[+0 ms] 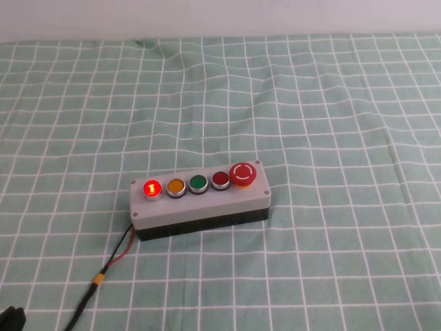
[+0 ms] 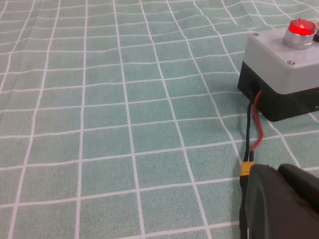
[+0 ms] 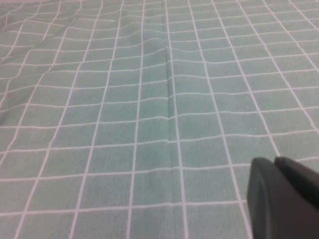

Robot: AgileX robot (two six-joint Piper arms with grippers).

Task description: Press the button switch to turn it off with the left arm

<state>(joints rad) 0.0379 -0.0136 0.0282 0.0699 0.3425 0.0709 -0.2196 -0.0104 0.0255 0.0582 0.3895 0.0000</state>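
- The switch box (image 1: pixel 200 201) sits near the middle of the table, a little toward the near edge, on the green checked cloth (image 1: pixel 331 103). Five buttons run along its top, and the lit button (image 1: pixel 151 188) at the box's left end glows red, so by my reading it is on and the press has not been made.
- The step in hand looks like the start of the approach. The left gripper (image 2: pixel 279 204) is low near the near-left corner, well apart from the box, with only a dark sliver of it in the high view (image 1: pixel 12 318).
- The left gripper is closed; only a dark bulk of it shows.
- The next move likely calls for the left arm to rise over the box's left end and come down on the lit button alone, clear of the yellow button (image 1: pixel 175 186) just beside it.
- The left wrist view shows what the high view gives less plainly: the red and black wires (image 2: pixel 253 130) entering the box's end, running back to a yellow connector (image 2: pixel 246 170) just beside the gripper.
- The right gripper (image 3: pixel 286 199) appears only in its own wrist view, over bare cloth with no box in sight; its fingers are closed too. It seems parked.
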